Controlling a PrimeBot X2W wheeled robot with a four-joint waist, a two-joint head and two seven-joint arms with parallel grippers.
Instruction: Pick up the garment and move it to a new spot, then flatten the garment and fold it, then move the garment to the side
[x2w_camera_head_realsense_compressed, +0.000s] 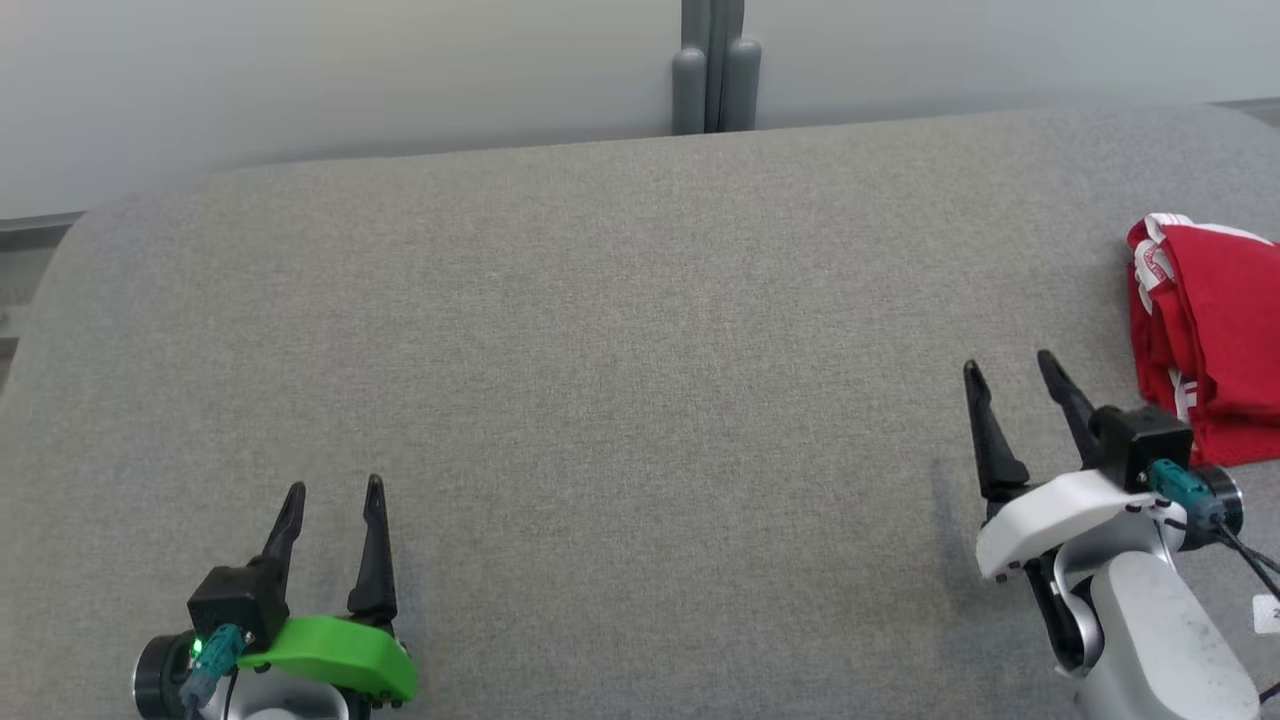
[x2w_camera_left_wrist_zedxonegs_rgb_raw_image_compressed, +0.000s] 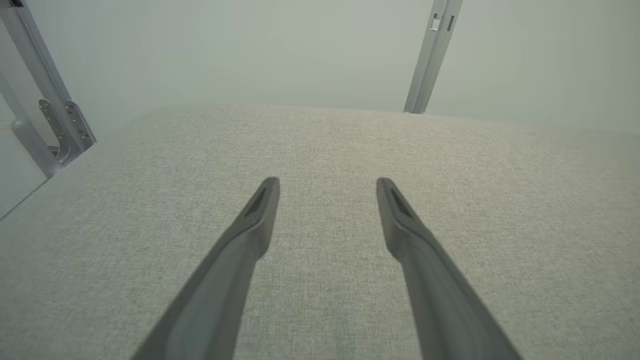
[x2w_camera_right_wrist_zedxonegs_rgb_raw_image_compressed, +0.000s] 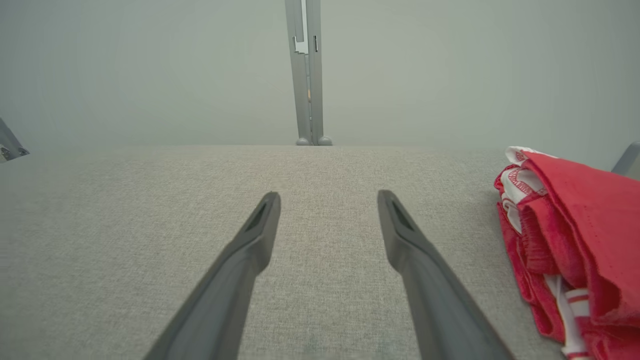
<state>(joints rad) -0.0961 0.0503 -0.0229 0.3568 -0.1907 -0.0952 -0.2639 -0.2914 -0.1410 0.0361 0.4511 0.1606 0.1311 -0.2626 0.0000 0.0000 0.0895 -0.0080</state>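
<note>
The left pincer stands with its two dark fingers spread wide, nothing between them, above the grey fabric counter. A metal post rises at the counter's far edge against the pale wall. A bracketed metal frame leans at the left.
</note>
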